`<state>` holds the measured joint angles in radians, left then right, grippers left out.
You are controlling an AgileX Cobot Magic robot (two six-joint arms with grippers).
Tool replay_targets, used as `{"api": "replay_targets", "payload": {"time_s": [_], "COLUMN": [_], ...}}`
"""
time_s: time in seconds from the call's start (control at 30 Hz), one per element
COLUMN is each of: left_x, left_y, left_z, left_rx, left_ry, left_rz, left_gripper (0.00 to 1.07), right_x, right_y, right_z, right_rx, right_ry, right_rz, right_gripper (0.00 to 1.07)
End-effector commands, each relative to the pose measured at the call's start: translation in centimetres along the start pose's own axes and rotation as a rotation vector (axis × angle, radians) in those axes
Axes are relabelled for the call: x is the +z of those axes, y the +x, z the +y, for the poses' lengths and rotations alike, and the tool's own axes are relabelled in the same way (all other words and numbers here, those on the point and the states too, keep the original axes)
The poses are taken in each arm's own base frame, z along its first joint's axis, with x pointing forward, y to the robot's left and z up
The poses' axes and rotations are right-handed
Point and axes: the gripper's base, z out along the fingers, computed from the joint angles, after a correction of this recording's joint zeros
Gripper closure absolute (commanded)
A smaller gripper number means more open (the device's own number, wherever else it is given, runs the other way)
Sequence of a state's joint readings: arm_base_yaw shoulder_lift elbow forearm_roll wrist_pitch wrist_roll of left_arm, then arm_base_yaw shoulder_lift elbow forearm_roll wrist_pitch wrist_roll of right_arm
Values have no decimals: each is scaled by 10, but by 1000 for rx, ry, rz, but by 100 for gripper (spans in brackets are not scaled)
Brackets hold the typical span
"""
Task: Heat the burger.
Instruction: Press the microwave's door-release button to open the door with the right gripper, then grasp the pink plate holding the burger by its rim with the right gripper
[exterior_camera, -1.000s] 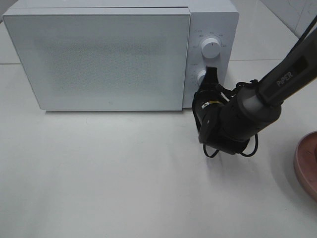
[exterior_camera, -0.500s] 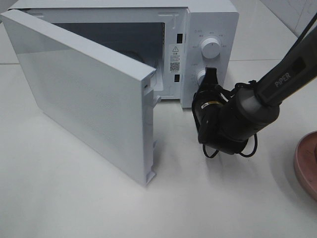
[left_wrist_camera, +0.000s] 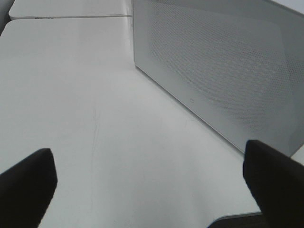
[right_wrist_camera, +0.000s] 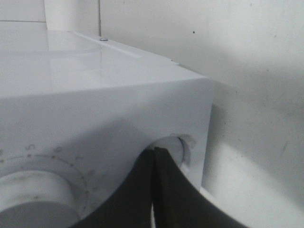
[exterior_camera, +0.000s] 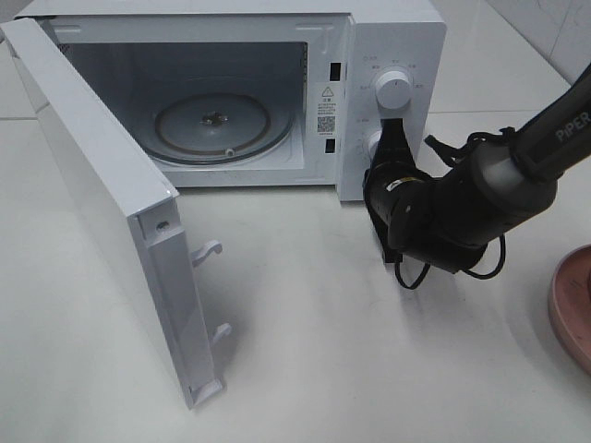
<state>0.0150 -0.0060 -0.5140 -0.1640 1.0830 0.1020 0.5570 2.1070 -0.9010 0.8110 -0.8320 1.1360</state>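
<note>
Although the white box microwave point(exterior_camera: 388, 37) at upper frame is opened, the burger is seen in no view, so loading and heating are left; the black right gripper point(exterior_camera: 391, 137) is pinched together against the lower white knob point(exterior_camera: 375, 144), the left gripper point(left_wrist_camera: 148, 159) spread apart.

The burger is in none of the views. The microwave point(exterior_camera: 392, 37), white and boxy, stands on the counter point(exterior_camera: 369, 369) straight ahead of the right hand point(exterior_camera: 391, 138). The hand's pinched-together tips sit at the lower knob point(exterior_camera: 376, 144) on the control panel, with a larger dial point(exterior_camera: 394, 90) just above them. The door point(exterior_camera: 102, 221) is swung wide open on the side far from the hand, its inner edge showing two latch hooks. Inside the open cavity a round glass turntable point(exterior_camera: 222, 125) lies flat.
</note>
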Motion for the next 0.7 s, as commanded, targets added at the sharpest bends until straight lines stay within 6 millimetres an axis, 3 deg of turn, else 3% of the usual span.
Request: {"api": "replay_targets", "payload": {"time_s": [0.03,0.23,0.7], "left_x": [-3,-3,-3], "left_y": [1,1,1], "left_z": [0,0,0], "left_rx": [-4,-4,-4], "left_ry": [0,0,0], "left_rz": [-36,-36,-36], "left_gripper": [7,7,7], "right_x": [-6,-18,-63], "right_y": [-3,-5,-12], "right_z": [13,11,16], "right_rx": [-28,-92,-433], "right_ry": [-57,14,140], "right_rz": [3,48,223], "right_gripper": [106,106,105]}}
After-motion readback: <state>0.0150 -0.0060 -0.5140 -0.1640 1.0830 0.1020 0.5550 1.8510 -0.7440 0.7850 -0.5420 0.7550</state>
